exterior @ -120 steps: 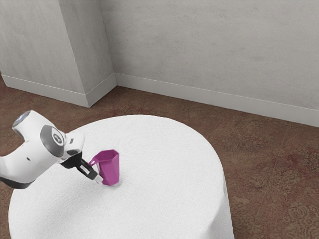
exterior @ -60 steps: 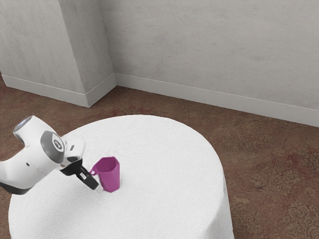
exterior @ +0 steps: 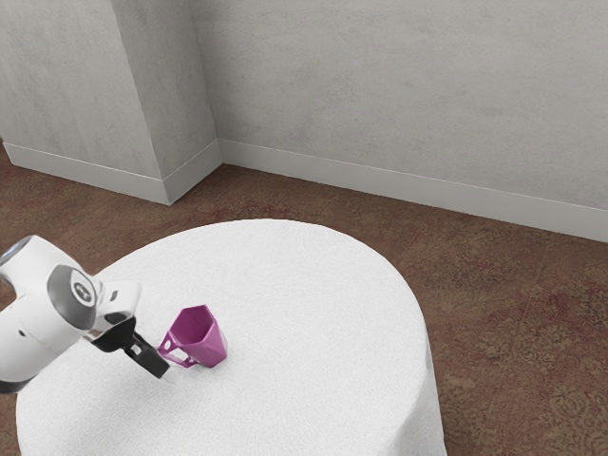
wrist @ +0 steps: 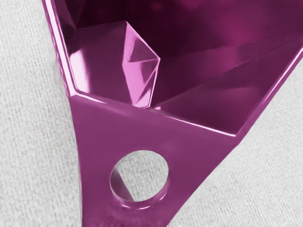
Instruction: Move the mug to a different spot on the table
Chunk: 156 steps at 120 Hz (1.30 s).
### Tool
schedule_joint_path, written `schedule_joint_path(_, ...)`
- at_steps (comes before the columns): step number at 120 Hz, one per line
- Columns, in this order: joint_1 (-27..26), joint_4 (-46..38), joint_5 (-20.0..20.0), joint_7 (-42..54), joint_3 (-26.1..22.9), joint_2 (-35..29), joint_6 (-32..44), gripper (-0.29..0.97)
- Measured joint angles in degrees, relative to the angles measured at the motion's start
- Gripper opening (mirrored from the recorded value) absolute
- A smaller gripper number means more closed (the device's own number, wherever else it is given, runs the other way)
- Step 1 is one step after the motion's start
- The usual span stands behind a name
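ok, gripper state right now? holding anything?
Gripper: closed on the handle of the tilted magenta faceted plastic mug.

Glossy magenta mug (exterior: 199, 336) on a white, finely textured tablecloth (exterior: 313, 304)

White arm (exterior: 43, 318) reaches low from the exterior view's left, gripper (exterior: 159, 368) clamped on the mug (exterior: 199, 334)
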Motion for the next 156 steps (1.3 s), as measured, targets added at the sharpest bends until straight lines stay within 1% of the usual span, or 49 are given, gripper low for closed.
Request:
schedule_joint_path(34, 0.83, -0.43, 0.42, -1.29, 0.01, -2.38, -0.09, 0.67)
schedule_joint_path(50, 0.83, 0.87, 1.74, -1.6, 0.05, -4.2, -0.07, 0.68)
schedule_joint_path(65, 0.91, 5.45, 5.99, -1.83, 0.23, -4.65, -0.06, 0.68)
schedule_joint_path(86, 1.76, 10.45, 10.38, -2.08, 0.4, -4.46, -0.06, 0.68)
schedule_joint_path(106, 3.13, 15.9, 13.6, -2.41, 1.97, -3.02, -0.09, 0.68)
schedule_joint_path(115, 3.51, 18.37, 16.59, -3.4, 2.11, -1.21, -0.66, 0.68)
schedule_joint_path(126, 4.37, 24.64, 23.55, -7.2, 2.25, 1.87, -4.32, 0.68)
schedule_joint_path(145, 3.4, 43.31, 38.85, -17.2, 2.16, 9.09, -16.79, 0.68)
schedule_joint_path(156, 1.96, 53.77, 44.79, -23.17, 2.07, 12.73, -25.03, 0.68)
